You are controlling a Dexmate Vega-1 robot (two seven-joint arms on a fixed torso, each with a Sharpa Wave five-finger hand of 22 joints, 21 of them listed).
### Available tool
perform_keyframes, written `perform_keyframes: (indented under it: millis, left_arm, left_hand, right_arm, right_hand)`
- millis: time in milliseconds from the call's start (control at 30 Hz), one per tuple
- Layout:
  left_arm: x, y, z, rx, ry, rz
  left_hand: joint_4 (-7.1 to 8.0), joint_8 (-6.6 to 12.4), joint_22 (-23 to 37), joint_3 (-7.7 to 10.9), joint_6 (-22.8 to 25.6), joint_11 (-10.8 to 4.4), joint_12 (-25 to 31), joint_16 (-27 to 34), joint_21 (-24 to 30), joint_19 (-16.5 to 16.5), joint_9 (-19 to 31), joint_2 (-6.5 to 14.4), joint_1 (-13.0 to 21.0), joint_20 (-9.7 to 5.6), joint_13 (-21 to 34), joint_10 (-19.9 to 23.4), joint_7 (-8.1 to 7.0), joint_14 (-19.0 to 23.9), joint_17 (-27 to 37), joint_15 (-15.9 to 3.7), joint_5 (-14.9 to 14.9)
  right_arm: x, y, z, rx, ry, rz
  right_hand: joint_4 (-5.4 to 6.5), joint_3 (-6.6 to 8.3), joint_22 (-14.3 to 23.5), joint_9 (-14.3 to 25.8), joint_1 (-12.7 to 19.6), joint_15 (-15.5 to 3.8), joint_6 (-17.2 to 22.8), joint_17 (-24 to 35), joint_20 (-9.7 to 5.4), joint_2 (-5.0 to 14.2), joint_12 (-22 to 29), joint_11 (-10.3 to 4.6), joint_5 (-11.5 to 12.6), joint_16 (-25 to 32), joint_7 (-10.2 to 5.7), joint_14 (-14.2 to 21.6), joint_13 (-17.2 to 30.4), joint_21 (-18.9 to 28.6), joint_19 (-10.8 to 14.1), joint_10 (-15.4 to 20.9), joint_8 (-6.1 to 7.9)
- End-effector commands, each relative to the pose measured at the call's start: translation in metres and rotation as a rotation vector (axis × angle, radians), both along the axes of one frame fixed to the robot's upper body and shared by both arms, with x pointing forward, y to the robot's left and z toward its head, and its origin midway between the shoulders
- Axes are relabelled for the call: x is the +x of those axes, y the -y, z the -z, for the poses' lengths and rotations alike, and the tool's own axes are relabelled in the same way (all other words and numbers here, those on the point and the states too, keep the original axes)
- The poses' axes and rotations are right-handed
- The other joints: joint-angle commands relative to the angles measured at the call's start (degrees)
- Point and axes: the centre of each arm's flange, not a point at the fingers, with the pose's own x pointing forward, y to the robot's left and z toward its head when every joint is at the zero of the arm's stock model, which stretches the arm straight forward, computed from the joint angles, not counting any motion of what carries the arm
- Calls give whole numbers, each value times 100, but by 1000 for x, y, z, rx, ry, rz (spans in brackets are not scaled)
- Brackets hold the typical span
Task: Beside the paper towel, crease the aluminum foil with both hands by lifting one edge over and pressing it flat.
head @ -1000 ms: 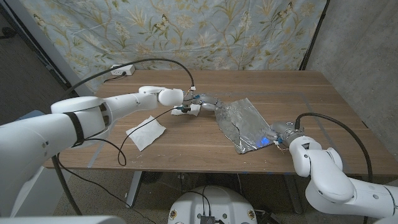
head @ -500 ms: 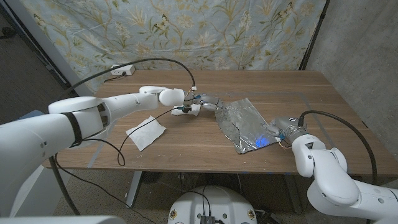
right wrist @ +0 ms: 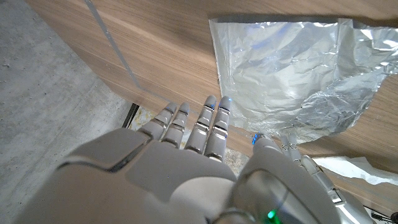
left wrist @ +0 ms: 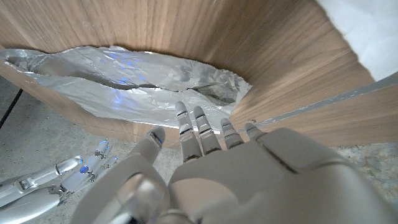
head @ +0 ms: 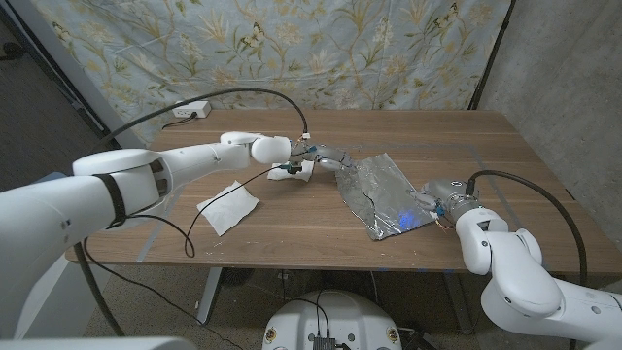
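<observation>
The crumpled aluminum foil (head: 377, 192) lies right of the table's middle, also seen as foil (left wrist: 118, 81) and foil (right wrist: 292, 74). The white paper towel (head: 230, 206) lies to its left. My left hand (head: 316, 156) reaches in at the foil's far left corner, its fingers (left wrist: 189, 127) stretched out with the tips at the foil's edge. My right hand (head: 434, 200) is at the foil's near right corner by the table's front edge, its fingers (right wrist: 208, 127) straight and apart beside the sheet. Neither hand grips anything.
A white power strip (head: 191, 110) sits at the table's back left. A black cable (head: 209, 209) trails from the left arm across the paper towel. A small white scrap (head: 297, 171) lies under the left wrist. A floral curtain hangs behind.
My left hand has edged right, onto the foil's far corner. My right hand has shifted slightly up and away from the foil's near corner.
</observation>
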Motion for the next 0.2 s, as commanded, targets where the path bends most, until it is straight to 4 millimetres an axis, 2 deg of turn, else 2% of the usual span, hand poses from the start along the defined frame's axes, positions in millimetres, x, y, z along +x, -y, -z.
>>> perform_keyframes:
  millis: [33,200]
  left_arm:
    - [4,3,-14,-6,12,1]
    - [5,-1,-20,-24,20,-4]
  left_hand:
    - [43,40,19,21,-14,-3,35,-13,17,-277,10,-13,65,56,17,-2,10,46,7,-18,-18]
    - [44,39,20,21,-16,5,32,-14,18,-272,10,-14,68,59,17,-8,9,44,7,-12,-18]
  right_arm:
    - [18,1,-9,1,14,-34]
    - [29,4,-15,26,26,-42]
  right_hand:
    - [-5,52,7,6,36,-50,47,17,-74,-9,0,6,-8,54,-17,66,7,34,34,48,0]
    - [-7,58,7,6,36,-50,58,18,-77,-10,-1,1,-13,51,-19,68,8,35,48,54,-1]
